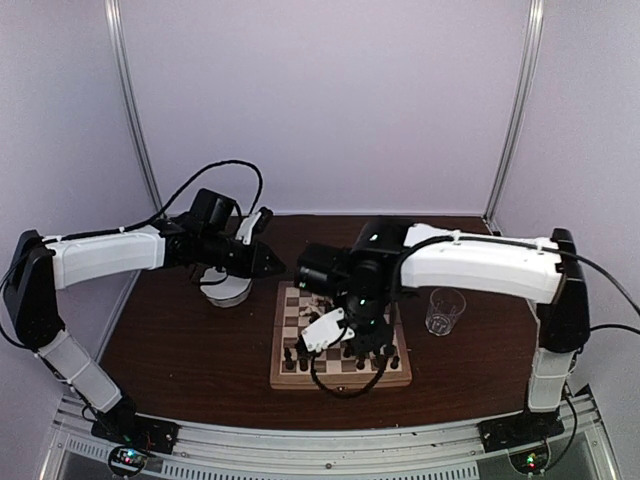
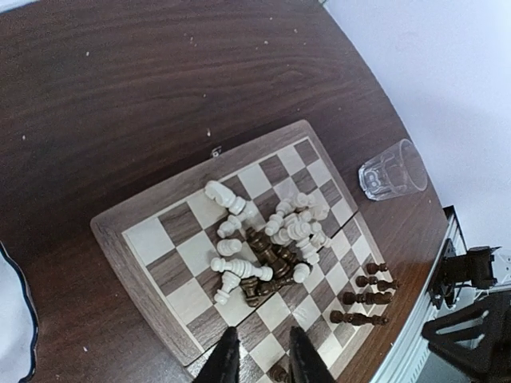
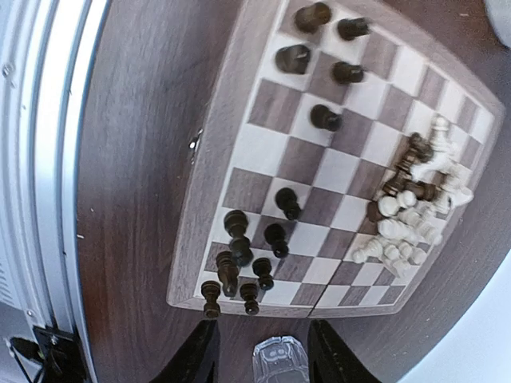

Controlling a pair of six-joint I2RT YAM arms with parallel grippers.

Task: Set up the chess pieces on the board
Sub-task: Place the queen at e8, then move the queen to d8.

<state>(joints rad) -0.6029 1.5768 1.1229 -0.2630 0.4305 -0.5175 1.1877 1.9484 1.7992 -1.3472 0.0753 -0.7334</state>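
The board (image 1: 340, 379) lies in the middle of the table. A heap of cream and dark chess pieces (image 2: 267, 243) lies toppled on its far half. Several dark pieces (image 3: 239, 263) stand along its near rows, also seen in the top view (image 1: 345, 355). My left gripper (image 2: 262, 329) hovers high over the board's far left corner (image 1: 272, 263). Its fingers are a narrow gap apart with nothing between them. My right gripper (image 3: 260, 323) hangs over the board (image 1: 350, 325). It is open and holds nothing.
A clear drinking glass (image 1: 444, 310) stands on the table right of the board; in the right wrist view the glass (image 3: 279, 361) shows far below, between the fingers. A white scalloped bowl (image 1: 228, 288) sits left of the board under the left arm. The metal rail (image 1: 320, 440) runs along the near edge.
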